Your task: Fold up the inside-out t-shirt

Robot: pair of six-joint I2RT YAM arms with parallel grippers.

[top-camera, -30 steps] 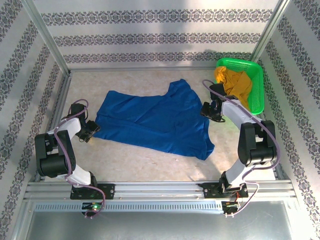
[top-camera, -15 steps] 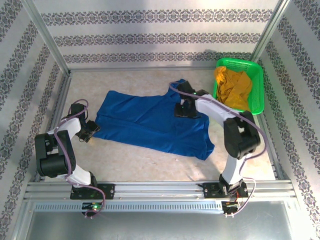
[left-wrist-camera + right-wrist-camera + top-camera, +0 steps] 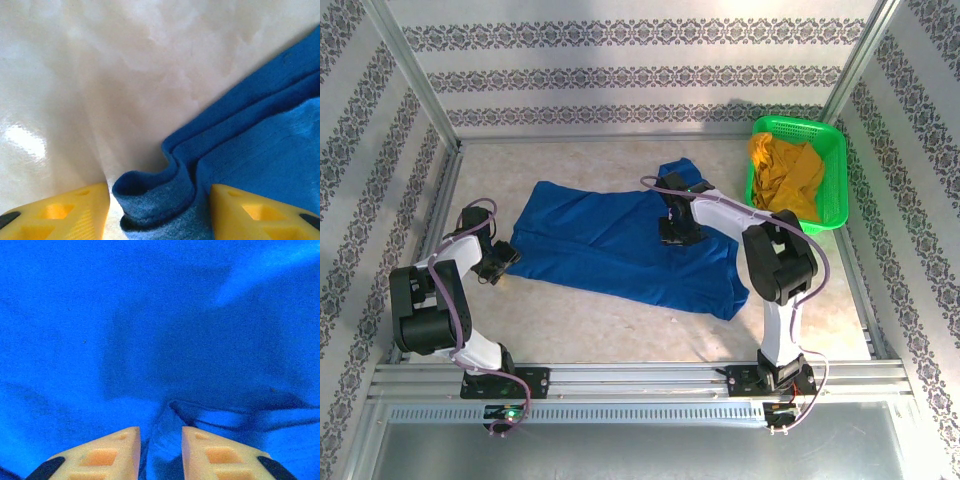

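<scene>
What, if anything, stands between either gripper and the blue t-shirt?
Nothing visible does. The left gripper straddles a rolled edge of the t-shirt. The right gripper is down on the shirt's middle, with a raised fold between its fingers.

You've got two grippers, the left gripper (image 3: 505,258) and the right gripper (image 3: 675,230); one blue t-shirt (image 3: 610,245) under the right one; one green basket (image 3: 836,180) off its right side; one mustard garment (image 3: 785,175) inside that.

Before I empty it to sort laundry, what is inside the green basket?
A crumpled mustard-yellow garment lies inside the green basket. Anything beneath it, and the basket's floor there, is covered and cannot be seen.
</scene>
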